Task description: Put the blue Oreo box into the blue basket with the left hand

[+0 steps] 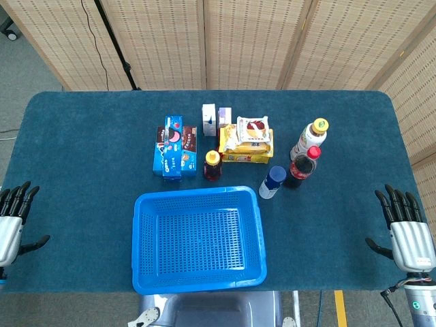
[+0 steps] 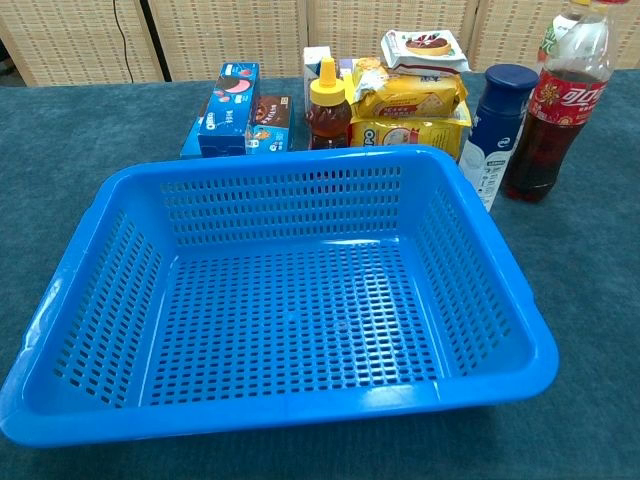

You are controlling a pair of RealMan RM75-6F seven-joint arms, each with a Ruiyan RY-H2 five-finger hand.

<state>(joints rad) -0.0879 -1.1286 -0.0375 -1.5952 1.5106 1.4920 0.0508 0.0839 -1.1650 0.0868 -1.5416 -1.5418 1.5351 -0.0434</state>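
Observation:
The blue Oreo box (image 1: pixel 170 146) lies just behind the blue basket's far left corner, on top of a brown Oreo box (image 1: pixel 187 140); the chest view shows the blue Oreo box (image 2: pixel 228 108) past the basket's back wall. The empty blue basket (image 1: pixel 197 279) sits at the table's near middle; its rim (image 2: pixel 300 165) fills the chest view. My left hand (image 1: pixel 12 219) hovers at the table's near left edge, fingers spread and empty, far from the box. My right hand (image 1: pixel 406 231) stays at the near right edge, likewise empty with fingers apart. Neither hand shows in the chest view.
Behind the basket stand a honey bottle (image 1: pixel 212 165), yellow snack packs (image 1: pixel 246 142), two small cartons (image 1: pixel 215 118), a blue-capped bottle (image 1: pixel 272 182), a cola bottle (image 1: pixel 302 167) and a tea bottle (image 1: pixel 310 137). Woven screens stand behind the table.

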